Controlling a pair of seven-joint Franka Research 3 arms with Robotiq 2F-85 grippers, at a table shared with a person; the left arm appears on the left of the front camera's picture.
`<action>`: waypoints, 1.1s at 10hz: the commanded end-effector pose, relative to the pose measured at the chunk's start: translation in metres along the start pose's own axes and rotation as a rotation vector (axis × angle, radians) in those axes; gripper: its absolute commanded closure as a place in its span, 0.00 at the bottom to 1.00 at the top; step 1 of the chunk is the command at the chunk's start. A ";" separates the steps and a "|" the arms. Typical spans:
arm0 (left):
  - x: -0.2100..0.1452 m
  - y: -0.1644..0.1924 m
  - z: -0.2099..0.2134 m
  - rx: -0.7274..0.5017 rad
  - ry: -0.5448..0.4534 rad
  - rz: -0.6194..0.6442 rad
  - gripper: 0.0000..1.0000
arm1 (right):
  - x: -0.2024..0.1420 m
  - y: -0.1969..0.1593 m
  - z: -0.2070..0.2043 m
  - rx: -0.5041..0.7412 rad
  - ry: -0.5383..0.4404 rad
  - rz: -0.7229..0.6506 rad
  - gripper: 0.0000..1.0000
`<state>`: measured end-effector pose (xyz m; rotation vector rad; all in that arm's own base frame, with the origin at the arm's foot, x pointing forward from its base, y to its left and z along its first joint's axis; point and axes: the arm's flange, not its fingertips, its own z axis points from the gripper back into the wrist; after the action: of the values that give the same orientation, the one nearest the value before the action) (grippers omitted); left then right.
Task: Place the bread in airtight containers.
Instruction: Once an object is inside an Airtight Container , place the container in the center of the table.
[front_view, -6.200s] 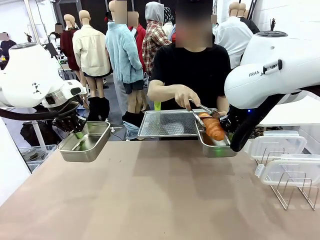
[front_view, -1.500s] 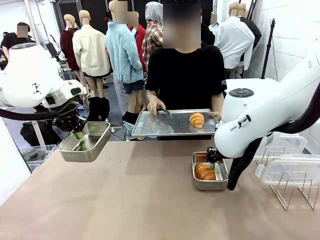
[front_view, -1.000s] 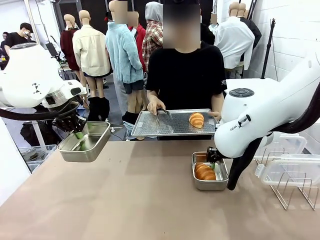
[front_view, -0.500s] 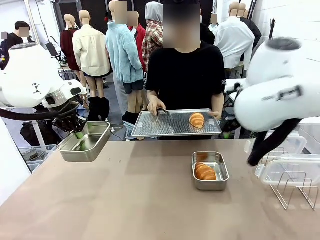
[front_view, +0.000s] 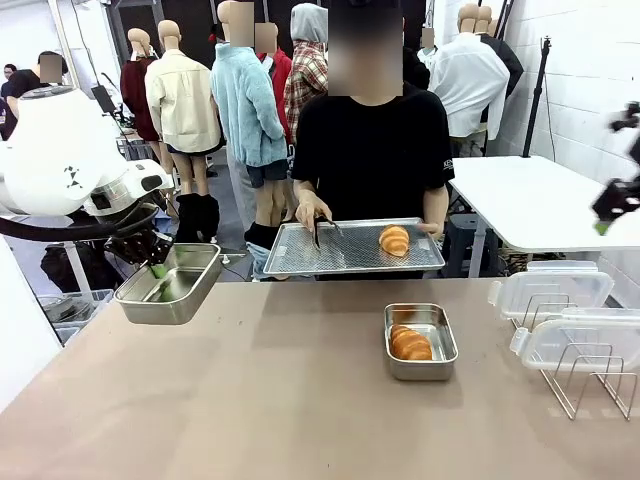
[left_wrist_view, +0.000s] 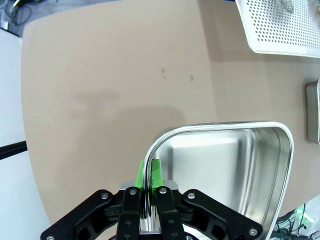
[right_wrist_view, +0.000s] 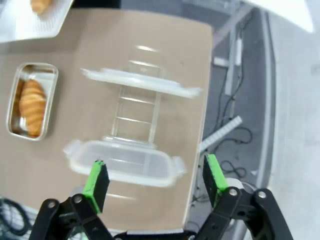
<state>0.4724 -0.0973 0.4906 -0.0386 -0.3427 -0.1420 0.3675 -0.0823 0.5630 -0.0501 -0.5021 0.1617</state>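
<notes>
Bread lies away from both arms: the left gripper (left_wrist_view: 149, 167) has its jaws pinched on the rim of an empty container (front_view: 170, 284) held level over the table (front_view: 250, 400), the right gripper (right_wrist_view: 154, 172) points down above the lids (right_wrist_view: 120, 160) with jaws wide, one roll (front_view: 410, 343) rests in the second container (front_view: 447, 345), another roll (front_view: 393, 239) on the person's tray (front_view: 320, 255)
</notes>
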 end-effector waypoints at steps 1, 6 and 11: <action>0.001 0.002 0.001 0.002 -0.021 -0.011 1.00 | 0.000 -0.041 -0.009 -0.007 0.011 -0.003 0.07; 0.001 0.002 0.001 0.002 -0.021 -0.011 1.00 | -0.008 -0.035 -0.004 -0.005 0.013 -0.015 0.07; 0.001 0.002 0.001 0.002 -0.021 -0.011 1.00 | -0.008 -0.035 -0.004 -0.005 0.013 -0.015 0.07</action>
<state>0.4723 -0.0975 0.4905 -0.0385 -0.3427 -0.1425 0.3701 -0.1203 0.5613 -0.0600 -0.4936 0.1607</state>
